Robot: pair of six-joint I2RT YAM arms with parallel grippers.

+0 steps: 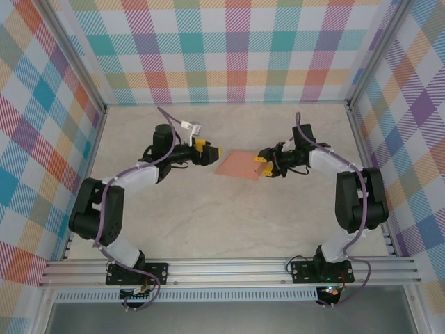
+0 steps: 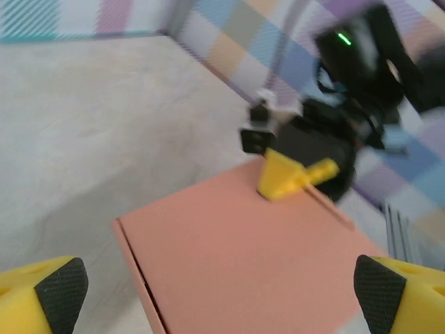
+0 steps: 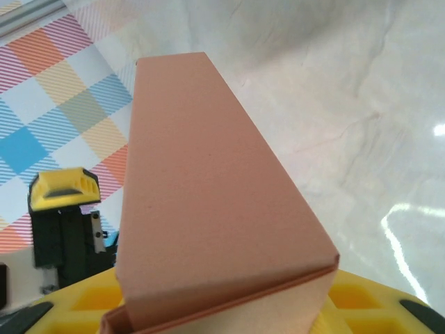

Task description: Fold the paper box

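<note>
The paper box [image 1: 237, 165] is a flat salmon-orange cardboard piece held up over the middle of the table. My right gripper [image 1: 262, 167] is shut on its right edge. In the right wrist view the paper box [image 3: 201, 202] rises out of my right gripper [image 3: 222, 316], whose yellow fingers [image 3: 375, 306] sit at the bottom. My left gripper [image 1: 210, 152] is wide open just left of the box and holds nothing. From the left wrist, the paper box [image 2: 243, 243] lies ahead of my left gripper [image 2: 219, 306], whose fingertips [image 2: 61, 285] are spread to both lower corners.
A pale marbled table [image 1: 229, 216] is enclosed by checked walls [image 1: 229, 49] on three sides. An aluminium rail [image 1: 229, 270] runs along the near edge by the arm bases. The other arm's yellow finger [image 2: 281, 174] rests on the box's far edge.
</note>
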